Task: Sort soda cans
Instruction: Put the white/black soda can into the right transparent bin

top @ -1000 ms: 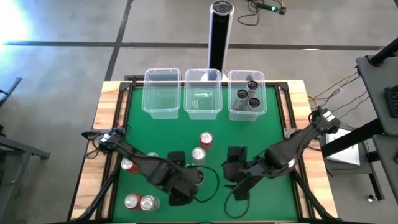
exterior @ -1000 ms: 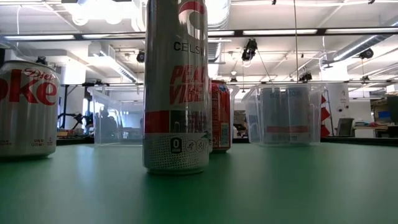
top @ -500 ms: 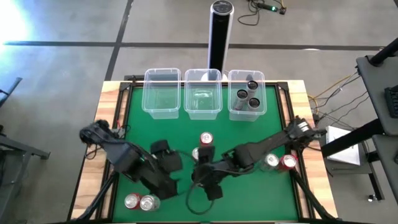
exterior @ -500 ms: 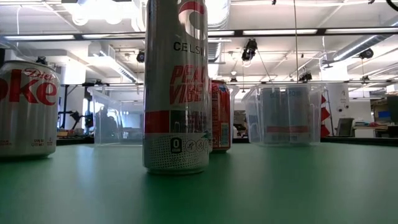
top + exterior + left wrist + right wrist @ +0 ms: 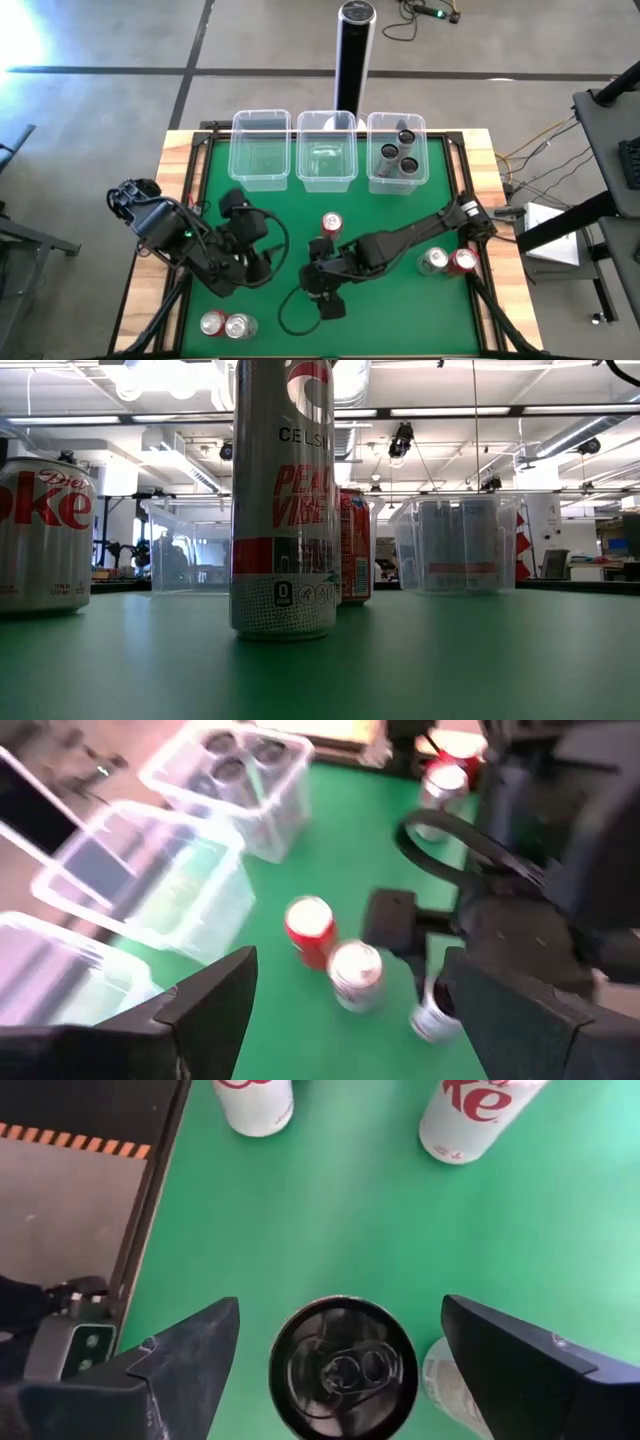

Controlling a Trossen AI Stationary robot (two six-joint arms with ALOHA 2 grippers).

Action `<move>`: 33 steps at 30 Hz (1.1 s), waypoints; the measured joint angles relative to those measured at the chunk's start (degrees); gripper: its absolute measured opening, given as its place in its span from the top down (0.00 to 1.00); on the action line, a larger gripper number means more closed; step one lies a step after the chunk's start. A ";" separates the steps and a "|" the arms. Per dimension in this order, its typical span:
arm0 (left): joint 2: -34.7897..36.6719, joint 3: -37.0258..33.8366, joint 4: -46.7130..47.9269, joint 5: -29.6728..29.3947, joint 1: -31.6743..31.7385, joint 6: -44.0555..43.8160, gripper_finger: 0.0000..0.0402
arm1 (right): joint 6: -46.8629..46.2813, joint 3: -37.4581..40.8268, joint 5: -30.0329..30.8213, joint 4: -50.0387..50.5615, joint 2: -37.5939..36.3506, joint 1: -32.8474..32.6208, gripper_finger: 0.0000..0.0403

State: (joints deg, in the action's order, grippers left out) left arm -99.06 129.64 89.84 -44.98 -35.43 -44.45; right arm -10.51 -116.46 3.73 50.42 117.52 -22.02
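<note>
Cans sit scattered over the green table [image 5: 400,215]. The right gripper [image 5: 340,1305] hangs at the middle of the high view with its claw spread wide on either side of a dark can [image 5: 345,1365], black-topped and upright, not touching it. A red can [image 5: 331,222] stands just above it. Two silver-topped cans [image 5: 225,325] stand at lower left and a silver and red pair [image 5: 447,261] at right. Three dark cans [image 5: 397,152] fill the right tub [image 5: 372,178]. The left gripper [image 5: 348,960], left of centre, is wide and empty.
</note>
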 joint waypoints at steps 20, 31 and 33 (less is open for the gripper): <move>-0.70 -0.04 0.18 -7.02 1.21 3.00 0.27 | -2.38 2.27 0.32 0.16 3.36 0.59 0.10; -0.68 -0.04 0.18 -9.12 1.51 5.57 0.27 | -3.24 2.23 0.14 0.28 4.21 0.68 0.20; -0.64 -0.04 0.18 -10.41 1.54 6.26 0.27 | -3.18 2.23 0.10 0.27 4.21 0.68 0.27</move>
State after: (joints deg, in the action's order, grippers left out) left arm -99.71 129.60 90.02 -55.40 -33.89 -38.18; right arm -13.69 -114.24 3.83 50.69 121.73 -21.34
